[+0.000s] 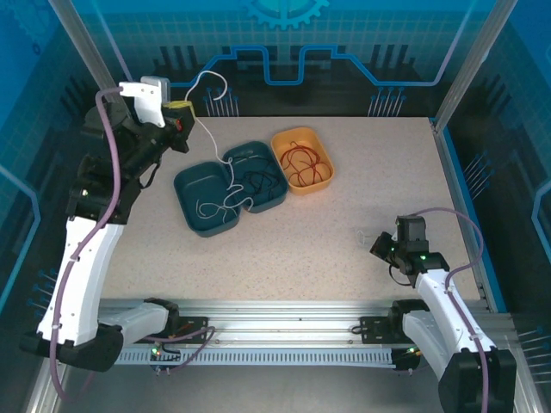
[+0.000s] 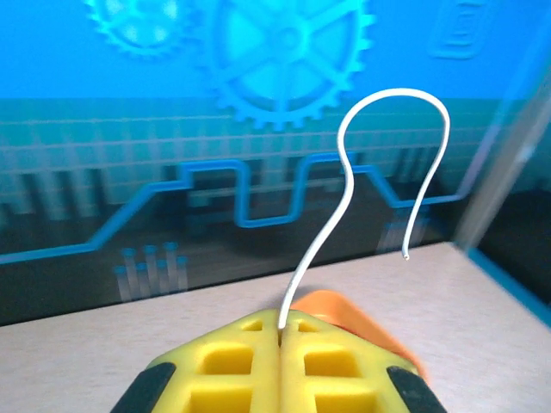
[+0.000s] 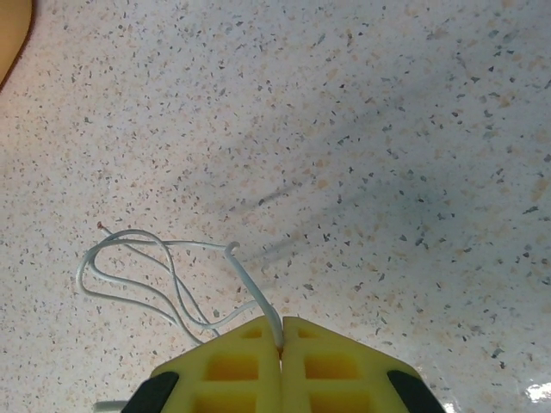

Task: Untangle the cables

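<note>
My left gripper (image 1: 182,109) is raised at the back left, shut on a white cable (image 1: 213,138). That cable curls above the yellow fingers (image 2: 232,361) as the white cable (image 2: 344,138) and trails down into the left teal tray (image 1: 191,185). A black cable (image 1: 258,181) lies in the right teal tray (image 1: 274,159), and a red cable (image 1: 303,165) is coiled in the orange tray (image 1: 284,138). My right gripper (image 1: 379,243) is low over the table at the front right. It is shut (image 3: 281,344) on a thin whitish cable (image 3: 129,275) whose loops rest on the tabletop.
The three trays sit side by side at the table's middle back. The speckled tabletop (image 1: 344,206) lies between them and the right gripper. A metal rail (image 1: 284,331) runs along the near edge, and blue enclosure walls (image 1: 482,103) stand on both sides and behind.
</note>
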### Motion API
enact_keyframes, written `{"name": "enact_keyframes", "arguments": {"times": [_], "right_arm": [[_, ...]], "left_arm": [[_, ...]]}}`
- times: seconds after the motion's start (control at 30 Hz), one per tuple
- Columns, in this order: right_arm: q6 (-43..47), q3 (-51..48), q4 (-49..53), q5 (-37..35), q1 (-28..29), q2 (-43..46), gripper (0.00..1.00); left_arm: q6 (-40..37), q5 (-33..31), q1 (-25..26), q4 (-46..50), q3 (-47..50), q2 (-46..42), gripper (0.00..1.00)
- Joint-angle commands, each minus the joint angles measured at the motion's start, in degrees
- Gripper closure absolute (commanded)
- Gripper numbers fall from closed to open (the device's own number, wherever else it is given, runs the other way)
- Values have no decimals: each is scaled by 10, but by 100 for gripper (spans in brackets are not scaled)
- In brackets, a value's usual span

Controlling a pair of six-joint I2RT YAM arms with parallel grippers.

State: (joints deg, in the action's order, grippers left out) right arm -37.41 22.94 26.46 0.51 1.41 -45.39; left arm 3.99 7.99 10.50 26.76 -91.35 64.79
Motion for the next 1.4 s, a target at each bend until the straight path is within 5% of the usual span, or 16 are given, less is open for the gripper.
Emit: {"name": "enact_keyframes", "arguments": {"times": [0.0, 0.6, 1.37], "right_arm": [[9, 5, -9, 9, -8, 1, 94], [4, -3, -3, 16, -8, 14, 93], [-2, -8, -19, 22, -7, -4, 93]], "left_arm": [[58, 109, -2, -12, 4, -24, 100], [-34, -90, -7, 15, -21, -6, 100], [11, -87, -108, 38, 70, 83, 100]]}}
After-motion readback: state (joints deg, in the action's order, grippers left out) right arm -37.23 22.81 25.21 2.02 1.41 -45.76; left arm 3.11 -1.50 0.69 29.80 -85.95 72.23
